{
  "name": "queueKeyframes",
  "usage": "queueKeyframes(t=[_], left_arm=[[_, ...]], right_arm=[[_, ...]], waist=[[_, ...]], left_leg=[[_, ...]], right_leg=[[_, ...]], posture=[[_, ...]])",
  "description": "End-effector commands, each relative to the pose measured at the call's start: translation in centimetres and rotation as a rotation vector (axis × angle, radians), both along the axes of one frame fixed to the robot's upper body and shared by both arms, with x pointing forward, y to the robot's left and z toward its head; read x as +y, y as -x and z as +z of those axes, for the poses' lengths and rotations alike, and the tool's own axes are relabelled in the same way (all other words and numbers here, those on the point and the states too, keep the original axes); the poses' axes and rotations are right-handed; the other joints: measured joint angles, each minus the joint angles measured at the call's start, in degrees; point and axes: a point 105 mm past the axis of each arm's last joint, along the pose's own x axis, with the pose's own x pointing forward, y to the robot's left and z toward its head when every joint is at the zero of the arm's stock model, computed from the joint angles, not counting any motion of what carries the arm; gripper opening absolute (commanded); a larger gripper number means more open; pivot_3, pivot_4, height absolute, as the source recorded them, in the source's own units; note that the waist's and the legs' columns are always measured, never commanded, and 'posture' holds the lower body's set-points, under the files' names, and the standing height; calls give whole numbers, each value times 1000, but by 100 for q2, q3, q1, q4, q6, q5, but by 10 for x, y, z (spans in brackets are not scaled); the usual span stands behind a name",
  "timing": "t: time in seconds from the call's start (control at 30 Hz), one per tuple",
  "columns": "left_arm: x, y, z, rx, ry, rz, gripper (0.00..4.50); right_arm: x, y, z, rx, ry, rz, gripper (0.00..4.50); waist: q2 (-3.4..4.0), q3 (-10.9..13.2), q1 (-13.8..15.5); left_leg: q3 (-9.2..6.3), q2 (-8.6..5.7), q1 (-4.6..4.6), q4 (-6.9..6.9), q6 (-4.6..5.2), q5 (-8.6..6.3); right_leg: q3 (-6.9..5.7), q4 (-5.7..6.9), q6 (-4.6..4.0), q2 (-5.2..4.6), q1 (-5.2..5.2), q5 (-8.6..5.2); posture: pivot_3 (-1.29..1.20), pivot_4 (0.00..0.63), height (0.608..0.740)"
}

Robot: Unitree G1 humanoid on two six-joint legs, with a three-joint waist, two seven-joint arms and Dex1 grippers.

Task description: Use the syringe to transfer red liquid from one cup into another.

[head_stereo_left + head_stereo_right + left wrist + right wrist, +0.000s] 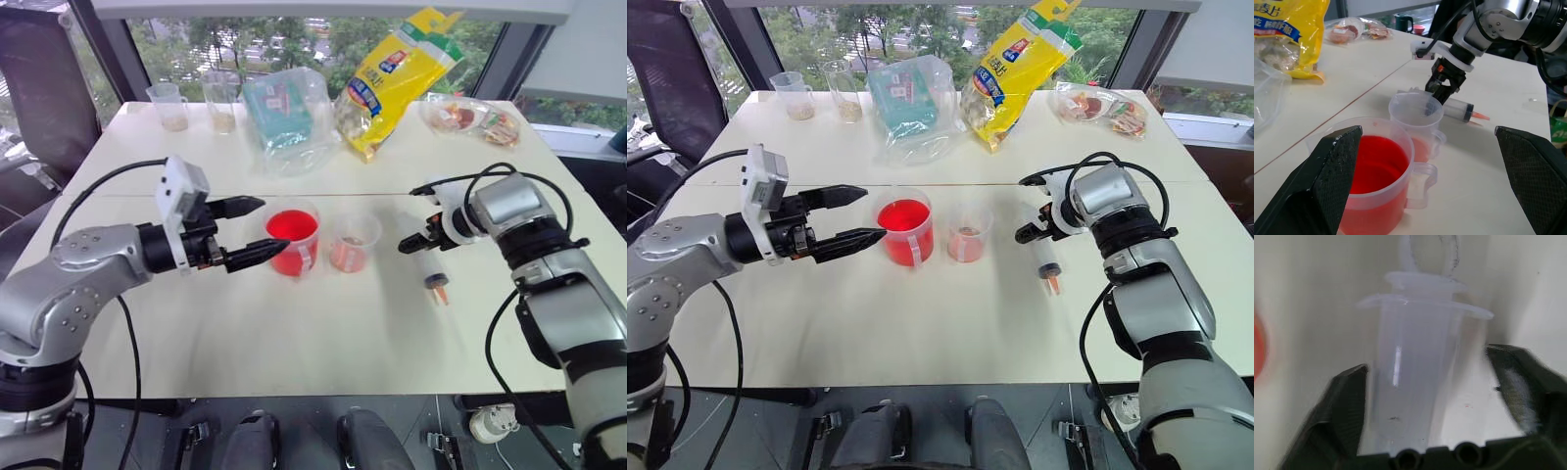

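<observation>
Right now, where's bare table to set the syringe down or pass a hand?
Free: the wide near strip in front of the red cup and small cup, and the patch left of the red cup under the left gripper. Crowded: the back edge with beakers and bags, and around the syringe under the right gripper.

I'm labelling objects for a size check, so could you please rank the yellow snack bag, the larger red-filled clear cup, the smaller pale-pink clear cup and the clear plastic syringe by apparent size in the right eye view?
1. Yellow snack bag, though farthest.
2. Larger red-filled clear cup.
3. Smaller pale-pink clear cup.
4. Clear plastic syringe, partly hidden by the right gripper, so unsure against the small cup.
</observation>
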Motion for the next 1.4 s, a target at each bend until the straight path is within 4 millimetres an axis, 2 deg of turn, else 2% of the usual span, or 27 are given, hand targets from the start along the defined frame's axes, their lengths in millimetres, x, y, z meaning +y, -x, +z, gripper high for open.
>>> queueKeyframes(t=[0.03,0.07,0.1,0.23,0.3,0.4,0.5,0.57,0.63,0.67,0.7,0.77,0.87,0.97,1.17,1.3,1.4], left_arm=[[3,6,11,-66,-5,10,4500],[2,5,11,-68,-6,11,4500],[3,5,12,-71,-7,12,4500],[4,2,16,-87,-17,18,4500],[7,-1,19,-94,-16,19,4500],[11,-7,24,-102,-13,22,4500],[12,-17,32,-115,-1,21,4500],[13,-21,34,-116,4,20,4500],[17,-24,36,-115,3,21,4500],[18,-26,40,-117,8,20,4500],[18,-28,43,-119,14,19,4500],[21,-29,48,-122,23,15,4500],[23,-30,54,-125,25,10,4500],[25,-29,58,-126,16,10,4500],[31,-21,67,-125,-9,0,4500],[29,-17,69,-123,-25,-13,4500],[25,-16,70,-121,-21,-36,4500]], right_arm=[[11,1,0,15,-16,28,2042],[12,2,-1,17,-18,30,1567],[14,2,0,19,-23,31,1393],[16,2,10,-6,-42,13,1393],[12,1,22,-42,-49,-21,1393],[10,-2,50,-162,-48,-20,1393],[30,-4,114,-503,-163,109,1393],[41,0,140,-658,-219,165,1393],[67,14,176,-859,-363,281,1393],[83,27,193,-961,-449,360,1393],[95,40,206,-1036,-528,427,1393],[111,56,215,-1104,-645,501,1393],[131,68,216,-1160,-782,575,1393],[153,75,207,-1166,-906,635,1393],[189,68,158,-1132,-957,663,1393],[203,61,125,-1114,-917,657,1393],[206,56,109,-1110,-889,642,1393]], waist=[[0,0,-2],[0,0,-3],[0,0,-1],[0,0,-1],[0,0,9],[1,1,20],[1,1,36],[1,1,34],[1,1,-5],[1,1,-11],[1,1,-13],[1,1,-2],[1,1,7],[0,0,16],[0,0,-8],[1,0,-2],[0,0,6]], left_leg=[[0,0,1,-1,0,0],[0,2,2,-2,0,0],[-1,2,3,-2,0,0],[-1,2,3,-2,0,0],[-1,1,2,-2,0,0],[0,-1,-2,-2,0,0],[-2,-1,-9,-2,0,0],[-2,-1,-14,-2,0,0],[-2,0,-14,-5,0,0],[0,1,-13,-8,0,0],[-1,3,-13,-9,-1,0],[-3,6,-13,-12,-2,1],[-4,3,-13,-9,-3,2],[-3,-2,-13,-3,-3,2],[-4,0,-12,-4,-4,2],[-3,0,-12,-4,-6,3],[-4,0,-12,-4,-7,4]], right_leg=[[0,2,0,0,0,0],[0,2,0,2,0,0],[0,2,0,3,0,0],[0,3,0,2,0,0],[0,3,0,2,-1,0],[0,3,0,-2,-4,0],[-2,0,0,-1,-10,0],[-4,0,0,0,-14,0],[-4,-1,1,3,-14,0],[-3,0,1,5,-17,0],[-3,1,0,7,-19,0],[-3,4,0,9,-21,0],[-4,3,0,2,-17,0],[-6,2,1,-5,-11,0],[-6,4,1,0,-15,0],[-5,6,1,0,-16,0],[-5,6,1,0,-15,0]], posture=[[0,150,740],[0,150,740],[0,150,740],[0,150,740],[0,150,740],[0,150,740],[0,150,740],[0,150,740],[0,150,740],[0,150,740],[0,150,740],[0,150,740],[0,150,740],[0,150,740],[0,150,740],[0,150,740],[0,150,740]])
